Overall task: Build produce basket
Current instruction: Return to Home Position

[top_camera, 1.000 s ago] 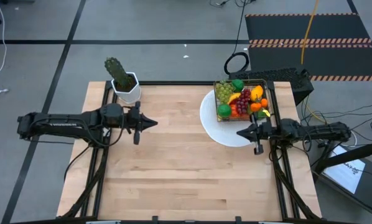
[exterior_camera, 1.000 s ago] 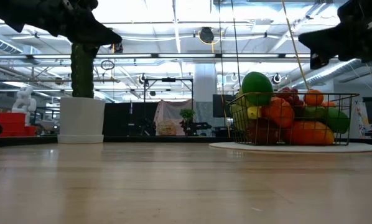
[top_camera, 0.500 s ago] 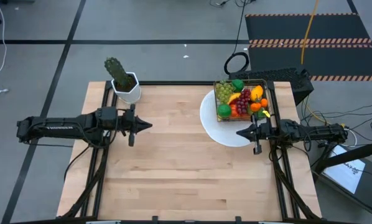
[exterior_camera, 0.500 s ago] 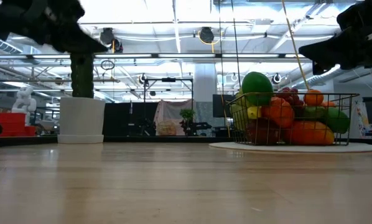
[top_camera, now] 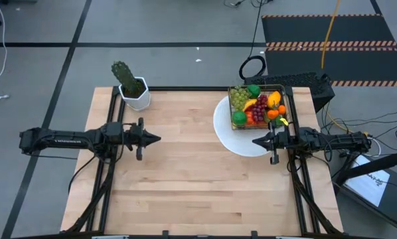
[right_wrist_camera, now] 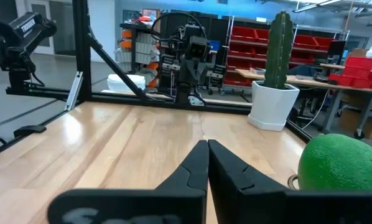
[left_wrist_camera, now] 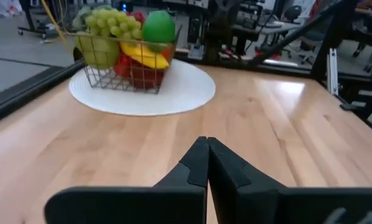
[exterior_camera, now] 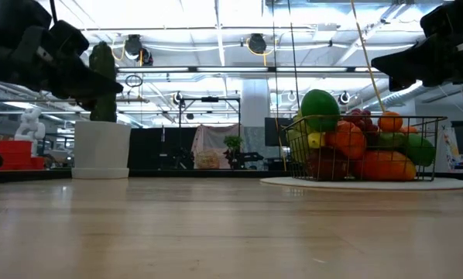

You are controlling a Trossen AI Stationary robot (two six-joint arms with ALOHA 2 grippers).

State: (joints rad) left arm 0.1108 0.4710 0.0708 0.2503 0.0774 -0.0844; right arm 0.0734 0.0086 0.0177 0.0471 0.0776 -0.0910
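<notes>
The basket (top_camera: 265, 87) sits at the far right corner of the table (top_camera: 198, 186), resting on a round white plate (top_camera: 233, 143), and it is piled high with the produce (top_camera: 258, 106). From table level a big green lime (exterior_camera: 320, 108) tops the heap above the wire rim, with oranges and darker fruit packed behind the mesh. On the side facing the middle of the table I can pick out green grapes (left_wrist_camera: 108, 22) and a banana (left_wrist_camera: 145, 57), while purple grapes (top_camera: 259, 106) lie in the middle of the load. The left gripper (top_camera: 157, 139) hovers over the left half of the table, well apart from the basket and pointing across toward it. Its two dark fingers (left_wrist_camera: 195, 163) are pressed together with nothing between them. The right gripper (top_camera: 255, 141) hangs above the near edge of the plate, just beside the basket and pointing left, clear of the fruit. Its fingers (right_wrist_camera: 195, 165) are likewise closed on nothing. Both arms are lifted off the wood. At the far left corner a green cactus (top_camera: 124, 76) stands upright in its white pot (top_camera: 136, 98), away from both arms.
</notes>
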